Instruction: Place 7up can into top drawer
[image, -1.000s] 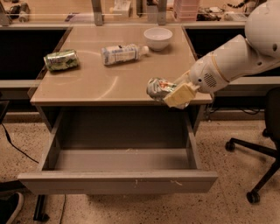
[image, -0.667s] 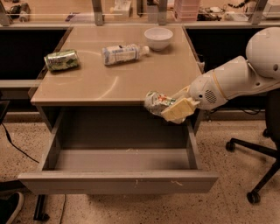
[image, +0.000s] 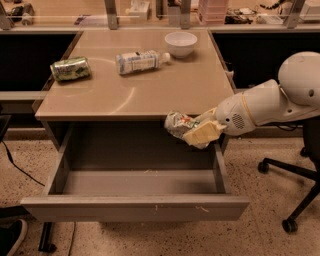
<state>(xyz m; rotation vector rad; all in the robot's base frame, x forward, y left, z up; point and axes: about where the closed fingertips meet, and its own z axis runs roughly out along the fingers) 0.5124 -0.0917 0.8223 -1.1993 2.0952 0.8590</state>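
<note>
Have the tool (image: 196, 131) clamped on the 7up can (image: 175, 123) — yellowish fingers (image: 205, 135) pinching its right end. Holding it in the air, tipped over on its side, just in front of and slightly below the front edge of the tabletop (image: 150, 95), toward the right-hand side. Hanging over the right rear part of the top drawer (image: 135, 207), above the drawer floor and near the right wall; cannot tell any contact with either. Reaching in from the right on a white arm (image: 260, 105). Seeing the drawer pulled open toward the camera, grey inside, with light scuffs on the front panel. Up on the tabletop: green can (image: 70, 68) lying on its side near the left edge, white-labelled bottle (image: 139, 62) lying on its side toward the back, cap end pointing right at a white bowl (image: 180, 44) standing upright just beside it. Keeping all three well apart from the tool. Down at right, below the arm — black chair base (image: 292, 175) with castors on the speckled floor.
</note>
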